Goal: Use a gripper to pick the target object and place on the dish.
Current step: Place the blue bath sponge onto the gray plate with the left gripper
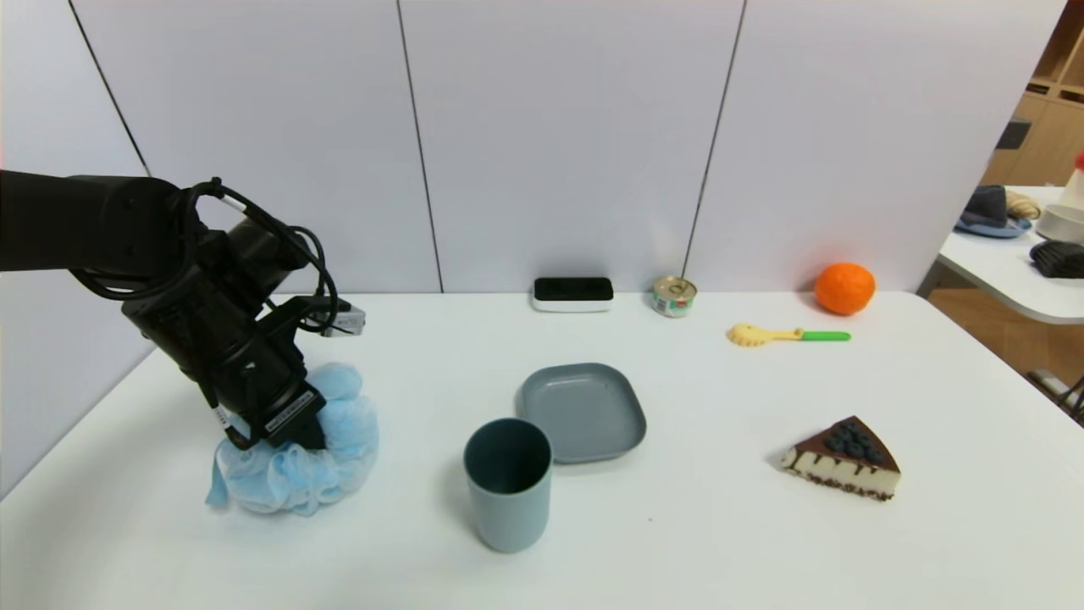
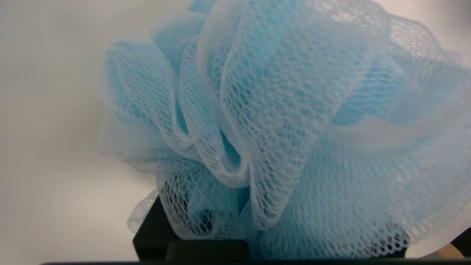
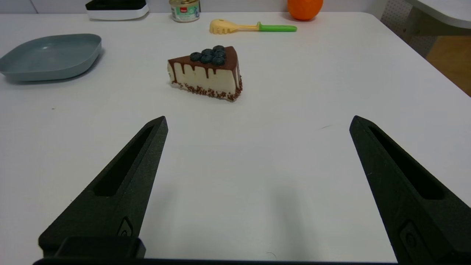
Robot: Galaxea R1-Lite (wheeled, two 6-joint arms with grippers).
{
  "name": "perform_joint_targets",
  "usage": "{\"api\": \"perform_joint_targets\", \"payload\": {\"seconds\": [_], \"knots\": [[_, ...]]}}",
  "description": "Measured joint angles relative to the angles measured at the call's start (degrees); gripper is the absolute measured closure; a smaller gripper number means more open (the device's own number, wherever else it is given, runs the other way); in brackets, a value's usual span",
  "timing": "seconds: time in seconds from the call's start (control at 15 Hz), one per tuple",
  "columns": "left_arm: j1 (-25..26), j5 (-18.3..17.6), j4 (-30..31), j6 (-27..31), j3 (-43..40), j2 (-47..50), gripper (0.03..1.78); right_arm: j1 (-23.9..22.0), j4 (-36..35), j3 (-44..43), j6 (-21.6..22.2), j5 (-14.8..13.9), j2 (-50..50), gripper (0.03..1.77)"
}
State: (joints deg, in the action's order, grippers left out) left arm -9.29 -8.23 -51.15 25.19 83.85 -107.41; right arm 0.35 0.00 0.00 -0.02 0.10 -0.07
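Tilting steeply down, left pincer clamping pouf

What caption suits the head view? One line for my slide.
Left gripper shut on the blue bath pouf, grey-blue dish empty beside the cup.

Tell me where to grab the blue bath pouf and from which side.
Pinch the bath pouf in its gathered middle, coming steeply from above. Its loose mesh ruffles offer no firm edge, and the left claw is already sunk in there, shut on it.
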Motion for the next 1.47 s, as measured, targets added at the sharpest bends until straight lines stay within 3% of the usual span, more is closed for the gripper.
{"api": "perform_joint_targets", "payload": {"seconds": [0.4, 0.87, 1.2, 1.47], "knots": [[-1.7, 0.0, -0.1, 0.5, 7.1, 0.9, 1.05, 0.0, 0.0, 0.0, 0.0, 0.0, 0.0, 0.09], [-9.4, 0.1, 1.3, 0.1, 22.5, -2.6, 1.07, 0.0, 0.0, 0.0, 0.0, 0.0, 0.0, 0.09], [-15.3, -0.1, 16.6, 0.2, 25.6, -7.4, 1.07, 0.0, 0.0, 0.0, 0.0, 0.0, 0.0, 0.09], [-20.7, -1.5, 23.3, 0.1, 26.1, -10.9, 1.07, 0.0, 0.0, 0.0, 0.0, 0.0, 0.0, 0.09]]}}
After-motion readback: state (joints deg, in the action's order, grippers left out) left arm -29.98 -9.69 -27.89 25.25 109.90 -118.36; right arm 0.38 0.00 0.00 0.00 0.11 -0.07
